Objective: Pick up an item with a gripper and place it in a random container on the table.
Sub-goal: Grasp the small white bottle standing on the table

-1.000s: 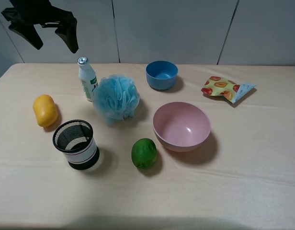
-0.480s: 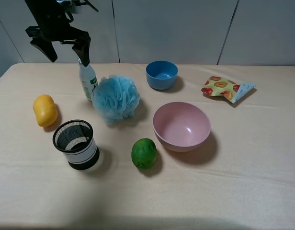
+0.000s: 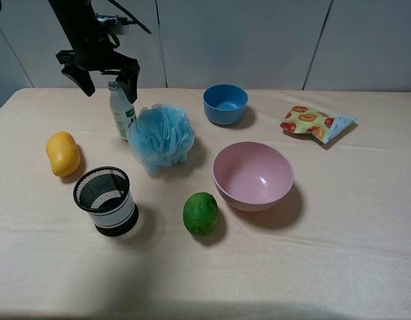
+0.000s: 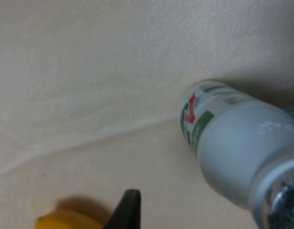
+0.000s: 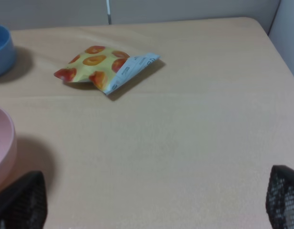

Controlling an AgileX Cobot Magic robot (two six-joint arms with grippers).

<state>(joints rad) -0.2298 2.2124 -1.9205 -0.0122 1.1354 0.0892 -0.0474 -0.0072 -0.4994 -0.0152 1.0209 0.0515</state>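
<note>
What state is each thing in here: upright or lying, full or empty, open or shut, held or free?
drink bottle: upright, capped, not gripped.
left gripper: open, near the bottle's cap.
right gripper: open, holding nothing.
mesh cup: upright, empty.
pink bowl: upright, empty.
blue bowl: upright, empty.
snack packet: lying flat.
</note>
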